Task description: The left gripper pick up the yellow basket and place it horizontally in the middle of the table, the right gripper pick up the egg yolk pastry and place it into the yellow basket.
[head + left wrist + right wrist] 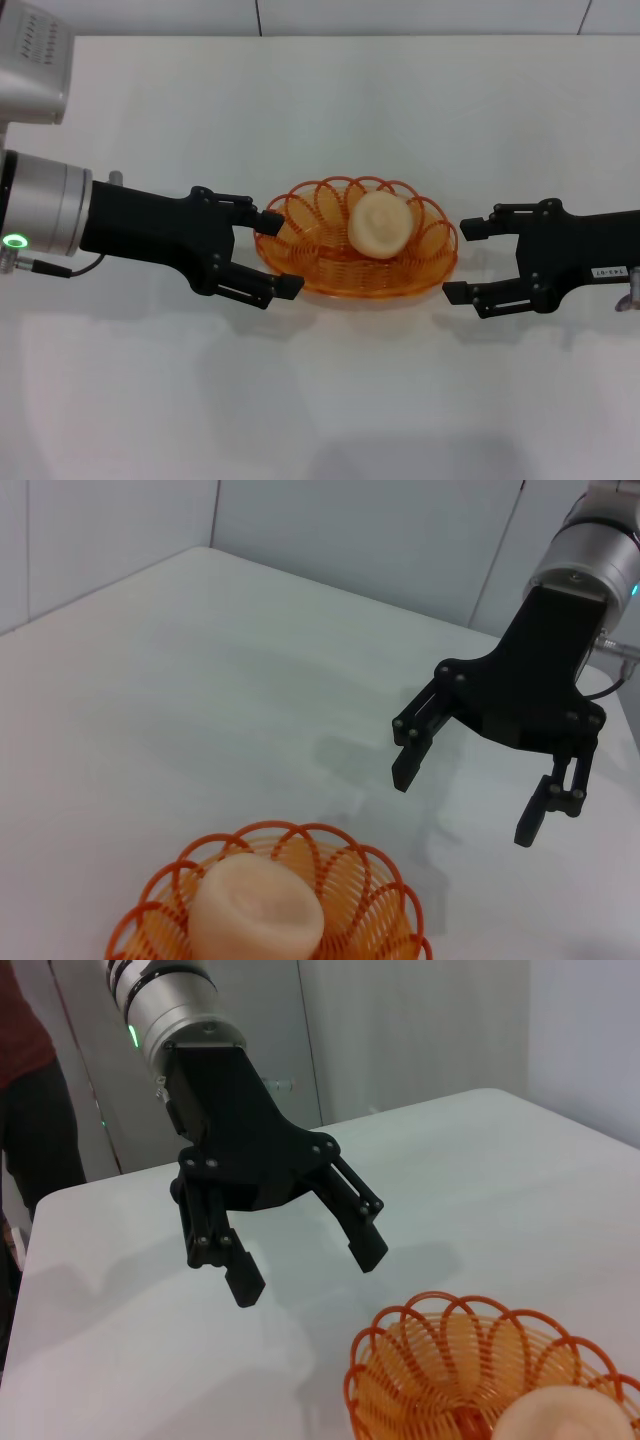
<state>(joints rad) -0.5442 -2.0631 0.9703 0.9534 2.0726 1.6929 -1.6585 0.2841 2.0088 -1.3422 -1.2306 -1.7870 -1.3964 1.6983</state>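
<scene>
The yellow basket [350, 281] lies lengthwise in the middle of the white table [320, 400]. The egg yolk pastry [380, 224] sits inside it, towards its right half. My left gripper [280, 254] is open at the basket's left end, and the rim's end lies below its fingers. My right gripper [461, 260] is open and empty, just off the basket's right end. The left wrist view shows the right gripper [465, 803] beyond the basket [300, 842] and pastry [258, 912]. The right wrist view shows the left gripper [308, 1270] beyond the basket [420, 1312] and pastry [560, 1415].
The table's far edge [320, 37] meets a pale wall. A person in dark red [30, 1110] stands past the table's edge in the right wrist view. Bare tabletop lies in front of and behind the basket.
</scene>
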